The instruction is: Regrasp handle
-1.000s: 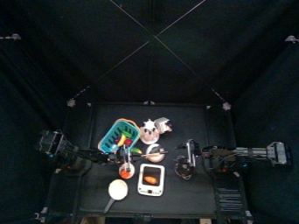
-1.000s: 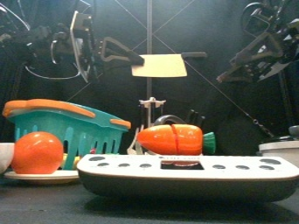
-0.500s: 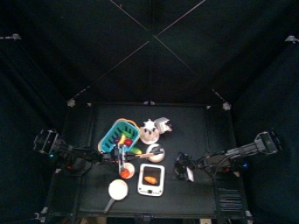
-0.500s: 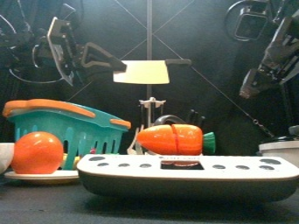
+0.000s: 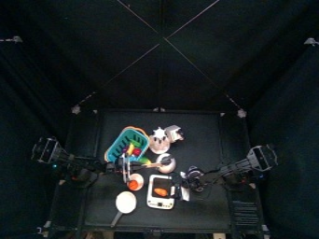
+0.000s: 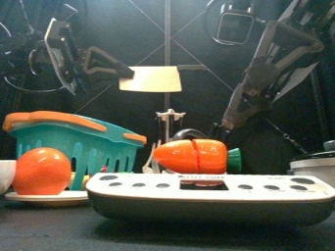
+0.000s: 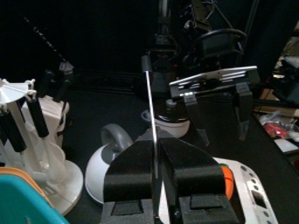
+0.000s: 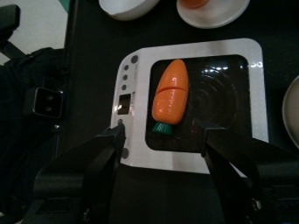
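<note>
A toy knife with a cream blade (image 6: 156, 78) and a dark handle (image 6: 199, 67) hangs level above the table. My left gripper (image 6: 120, 67) is shut on its blade end; in the left wrist view the blade (image 7: 151, 131) runs edge-on out of the shut jaws (image 7: 160, 179), handle pointing away. My right gripper (image 6: 230, 125) hangs open to the right of the handle and lower, apart from it. It also shows open in the left wrist view (image 7: 214, 87). The right wrist view has the open right gripper (image 8: 166, 133) above a carrot (image 8: 170, 89).
The orange carrot (image 6: 194, 155) lies on a white toy stove (image 6: 197, 191) at the front. A teal basket (image 6: 72, 137) stands at the left, an orange ball (image 6: 42, 170) in front of it. A white rack (image 7: 30, 131) and a bowl (image 6: 318, 167) stand nearby.
The right arm has swung down from high on the right toward the middle, ending below the handle, still open. The left gripper has carried the knife slightly left.
</note>
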